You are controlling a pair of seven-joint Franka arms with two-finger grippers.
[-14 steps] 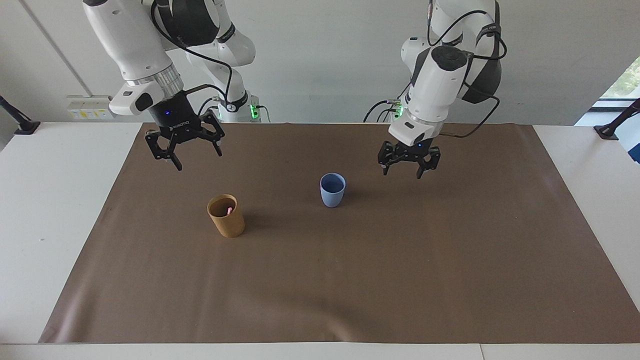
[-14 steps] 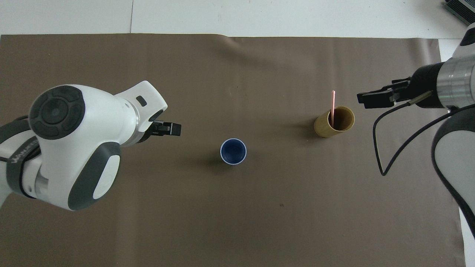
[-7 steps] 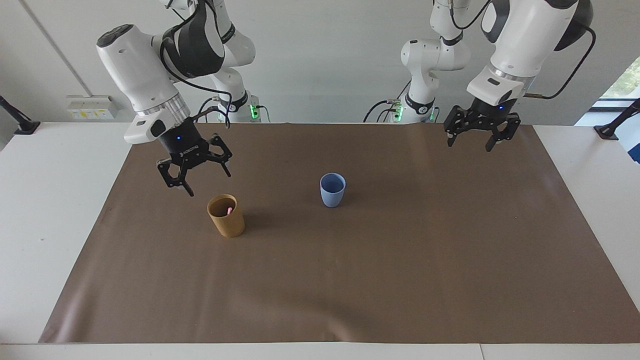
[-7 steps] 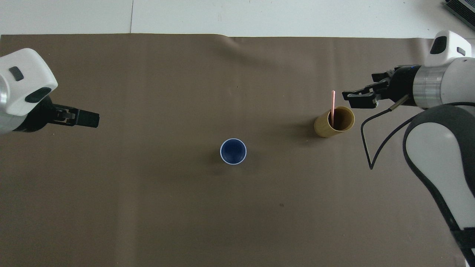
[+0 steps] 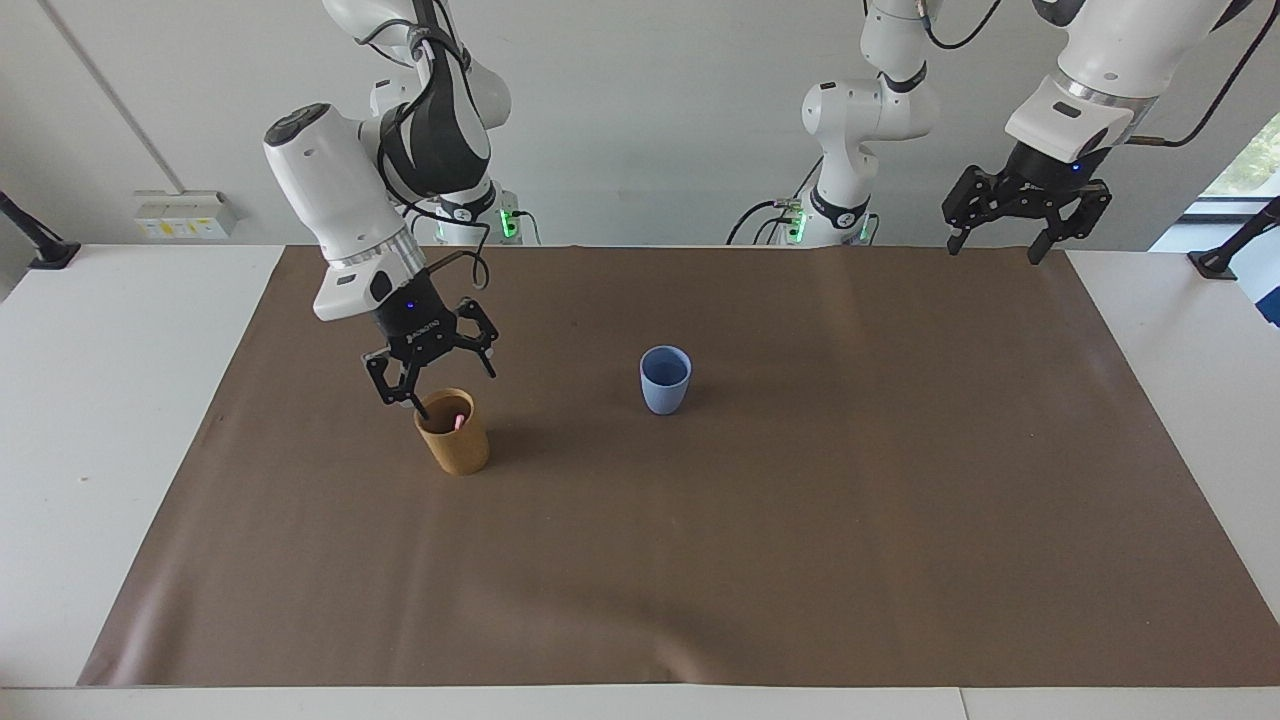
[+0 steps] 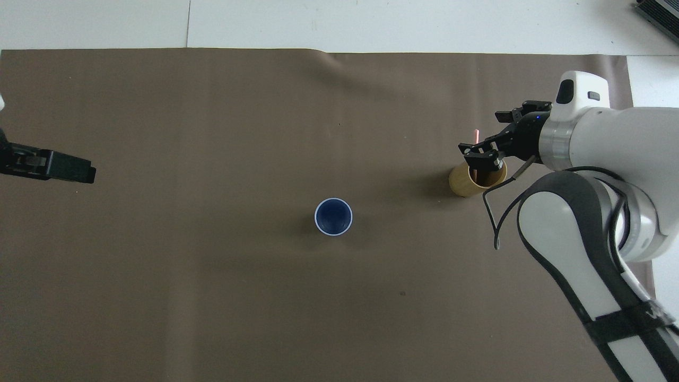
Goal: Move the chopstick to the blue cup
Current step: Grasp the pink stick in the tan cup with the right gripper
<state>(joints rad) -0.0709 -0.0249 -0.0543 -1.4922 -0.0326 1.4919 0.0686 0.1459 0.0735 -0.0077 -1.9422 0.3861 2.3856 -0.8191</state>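
Note:
The chopstick [image 5: 459, 421] stands in a tan-brown cup [image 5: 453, 434]; its pink tip [image 6: 476, 132] pokes up above the rim. The empty blue cup [image 5: 665, 380] [image 6: 333, 216] stands apart near the mat's middle, toward the left arm's side of the tan cup [image 6: 467, 183]. My right gripper [image 5: 440, 385] [image 6: 485, 137] hangs open just over the tan cup, one fingertip low by its rim, nothing held. My left gripper [image 5: 995, 250] [image 6: 74, 171] hangs open and raised over the mat's side at the left arm's end, holding nothing.
A brown mat [image 5: 700, 560] covers most of the white table [image 5: 100, 420]. Black clamp mounts [image 5: 40, 245] sit at the table's corners near the robots. A cable loop [image 6: 496, 228] hangs from my right wrist.
My right gripper has come down and across to just over the tan cup. My left arm has swung up and away from the blue cup to its own end. Cups and chopstick have not moved.

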